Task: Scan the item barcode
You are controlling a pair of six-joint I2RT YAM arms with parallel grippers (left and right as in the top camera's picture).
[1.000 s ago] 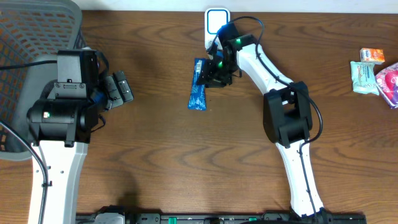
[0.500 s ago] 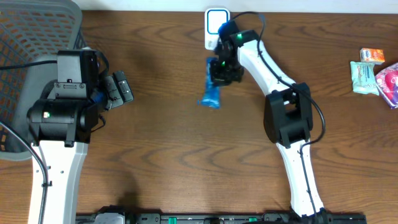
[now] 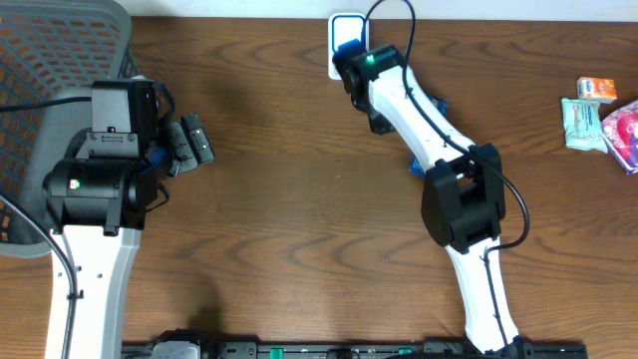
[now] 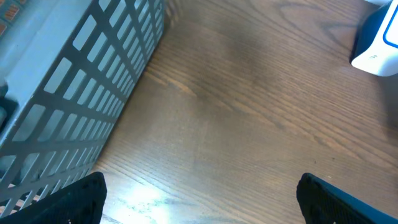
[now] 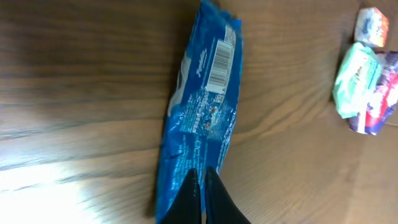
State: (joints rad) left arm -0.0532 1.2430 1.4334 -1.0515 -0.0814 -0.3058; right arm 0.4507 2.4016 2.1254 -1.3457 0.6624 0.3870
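Observation:
The item is a blue snack packet [image 5: 202, 118] with a white barcode label [image 5: 221, 62] facing the right wrist camera. My right gripper [image 5: 202, 193] is shut on the packet's near edge, holding it above the wood table. From overhead the right forearm hides most of the packet; only blue corners [image 3: 440, 103] stick out beside the arm. The white scanner with a blue face [image 3: 346, 35] stands at the table's far edge, also in the left wrist view as the scanner [image 4: 378, 37]. My left gripper [image 3: 194, 143] stays open at the left, nothing between its fingers [image 4: 81, 199].
A grey plastic basket [image 3: 60, 40] sits at the far left, its slatted wall [image 4: 74, 93] close to the left gripper. Several other snack packets [image 3: 598, 115] lie at the right edge, seen also as packets [image 5: 364, 87] in the right wrist view.
The right gripper closed on the blue packet, lifted it off the table by the scanner and swung it right, under its own forearm. The left arm stayed still.

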